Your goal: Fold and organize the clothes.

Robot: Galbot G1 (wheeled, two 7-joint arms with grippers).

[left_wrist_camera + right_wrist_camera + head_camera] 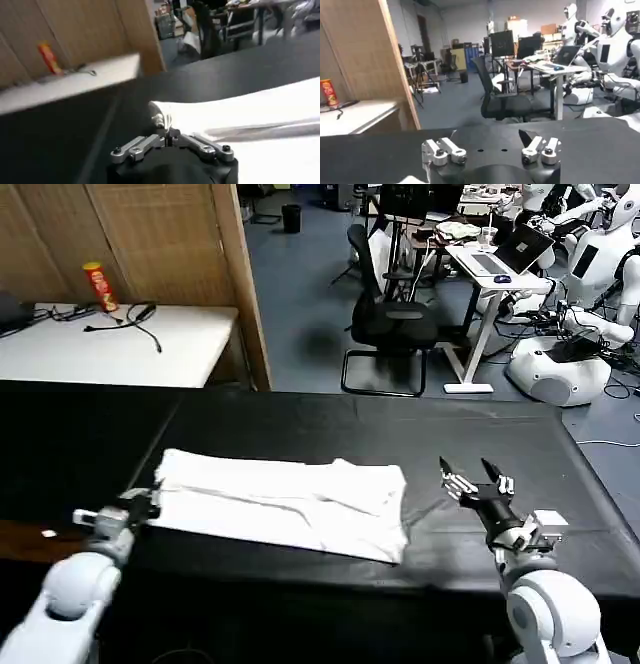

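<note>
While partly folded, lying flat mid-table: white T-shirt (285, 502) on black table (500, 434).

Left gripper (143, 506) clenched on shirt's left edge, apparently pinching cloth; right gripper (477, 481) spread open, holding nothing, just beside right edge. Likely risk: single-sided pull dragging and bunching the fold, or thin hem slipping free.

One white T-shirt (290, 506) lies on one black counter (300, 429). Two pincers: left pincer (150, 502), right pincer (466, 471). One red can (100, 287).
</note>
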